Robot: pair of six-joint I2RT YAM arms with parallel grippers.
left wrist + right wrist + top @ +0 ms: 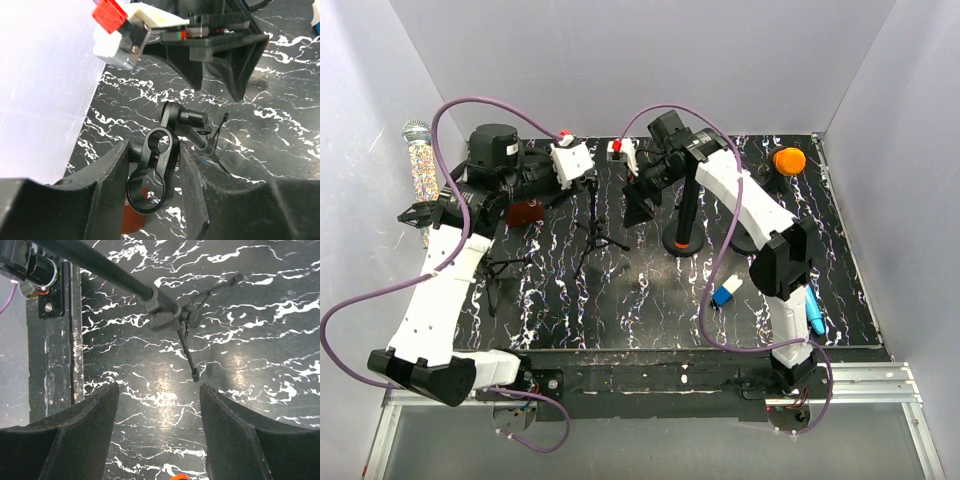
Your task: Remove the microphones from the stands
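A black, white-veined table (650,310) carries the scene, with both arms reaching toward its far left part. The tripod stand (594,232) rises there on spread legs, its thin pole close to upright in the top view. The microphone (418,165) is held in the black clip of a second tripod stand. It sits at the far left, held up on that stand above the table. Its long axis runs from near to far, with the silver mesh head pointing at the far side and the glittery handle toward the arms. The left end effector (154,160) is clamped on the first stand's empty black clip (152,180), a finger pressing each side of it. The right end effector (159,390) hovers over the table with its fingers spread wide and nothing between them; the stand's pole and leg hub show beneath it. To the right stand a black post (686,205) on an orange-rimmed base and, in the far right corner, an orange ball (789,160).
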